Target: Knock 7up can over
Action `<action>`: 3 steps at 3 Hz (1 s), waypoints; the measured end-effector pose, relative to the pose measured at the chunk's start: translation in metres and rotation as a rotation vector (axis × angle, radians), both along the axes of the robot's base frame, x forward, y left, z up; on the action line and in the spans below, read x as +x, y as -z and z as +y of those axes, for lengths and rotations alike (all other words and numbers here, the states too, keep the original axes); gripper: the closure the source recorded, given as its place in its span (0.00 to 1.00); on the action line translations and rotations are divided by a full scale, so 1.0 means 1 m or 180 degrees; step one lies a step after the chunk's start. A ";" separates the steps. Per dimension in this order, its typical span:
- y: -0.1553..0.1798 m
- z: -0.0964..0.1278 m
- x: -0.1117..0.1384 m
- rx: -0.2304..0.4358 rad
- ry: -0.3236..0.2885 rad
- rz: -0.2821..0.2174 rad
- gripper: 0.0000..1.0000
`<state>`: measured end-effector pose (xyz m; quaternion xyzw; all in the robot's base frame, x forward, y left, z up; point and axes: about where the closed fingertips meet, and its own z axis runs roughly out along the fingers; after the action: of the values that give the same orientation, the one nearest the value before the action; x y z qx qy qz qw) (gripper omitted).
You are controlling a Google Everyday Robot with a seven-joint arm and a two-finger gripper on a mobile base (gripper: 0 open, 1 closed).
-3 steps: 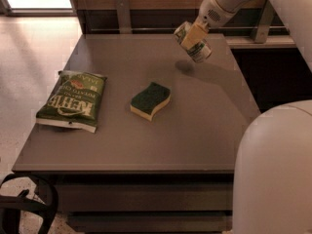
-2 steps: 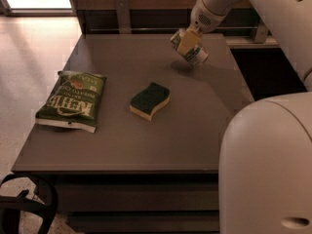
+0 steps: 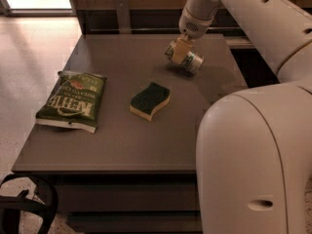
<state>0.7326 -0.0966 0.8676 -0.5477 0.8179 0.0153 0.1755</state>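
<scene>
The 7up can (image 3: 193, 62), silver-white with green markings, is tipped on its side at the back right of the dark table (image 3: 122, 57), low over the surface with its shadow just beneath it. My gripper (image 3: 179, 50) comes down from the arm above and is shut on the can, with a tan finger (image 3: 181, 47) across it. I cannot tell whether the can touches the table.
A green and yellow sponge (image 3: 150, 100) lies mid-table, in front of the can. A green chip bag (image 3: 73, 100) lies flat at the left. My arm's large white link (image 3: 253, 155) fills the right foreground. A black object (image 3: 19, 204) sits on the floor at lower left.
My gripper has moved left and lower with the tilted can in it, so the can now hangs closer to the table top. Sponge and chip bag have not moved.
</scene>
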 end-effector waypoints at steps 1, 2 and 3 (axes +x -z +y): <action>0.012 0.013 -0.001 0.0086 -0.0123 0.0131 1.00; 0.018 0.018 0.000 0.0106 -0.0149 0.0165 0.80; 0.020 0.019 0.000 0.0106 -0.0153 0.0172 0.56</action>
<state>0.7330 -0.0778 0.8473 -0.5636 0.8086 0.0479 0.1620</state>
